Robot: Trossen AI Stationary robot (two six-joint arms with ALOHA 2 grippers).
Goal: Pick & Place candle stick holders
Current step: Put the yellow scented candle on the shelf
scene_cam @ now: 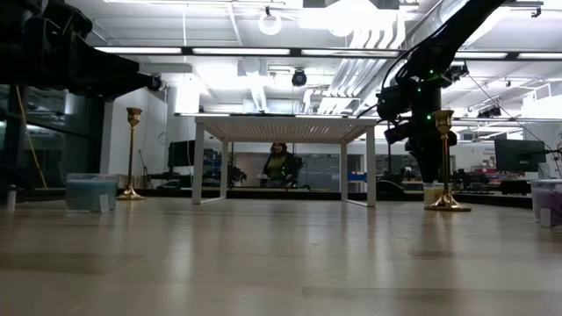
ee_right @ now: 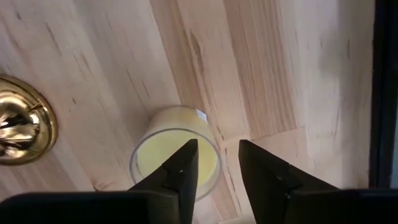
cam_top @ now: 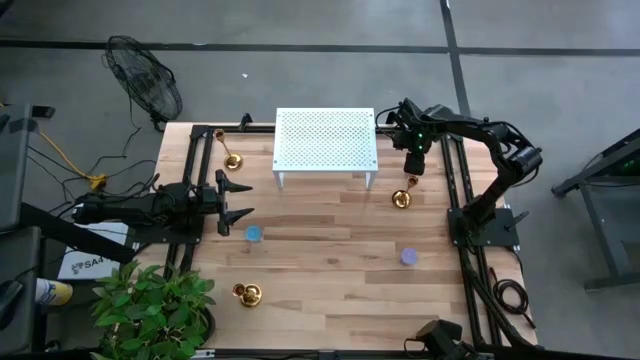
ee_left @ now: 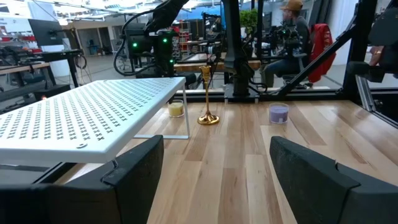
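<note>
Three small shiny brass candle holders stand upright on the desk point(cam_top: 330, 280), each a round flared base with a thin stem and a little cup on top. One candle holder point(cam_top: 233, 160) is near the far left corner, just left of the white perforated rack point(cam_top: 325, 140); a second candle holder point(cam_top: 402, 198) stands in front of the rack's right end; the third candle holder point(cam_top: 246, 293) is near the front left, close to the potted plant point(cam_top: 150, 305). The right claw point(cam_top: 414, 166) hangs pointing down just beyond the second holder, by the rack's right front leg, above a yellow candle point(ee_right: 175, 154); its fingers are a small way apart with nothing between them, and that holder's gold base shows off to one side in the right wrist view. The left claw point(cam_top: 240, 201) waits raised at the left edge of the desk with its fingers spread wide and empty, beside a blue candle point(cam_top: 254, 234). A purple candle point(cam_top: 408, 256) sits toward the right front. The desk is pale wood planks with black rails down both sides. Around it are a grey floor, a black fan point(cam_top: 145, 85) at the far left, and, beyond the far edge in the low view, a bright workshop with ceiling lights and a seated person point(scene_cam: 279, 165).
</note>
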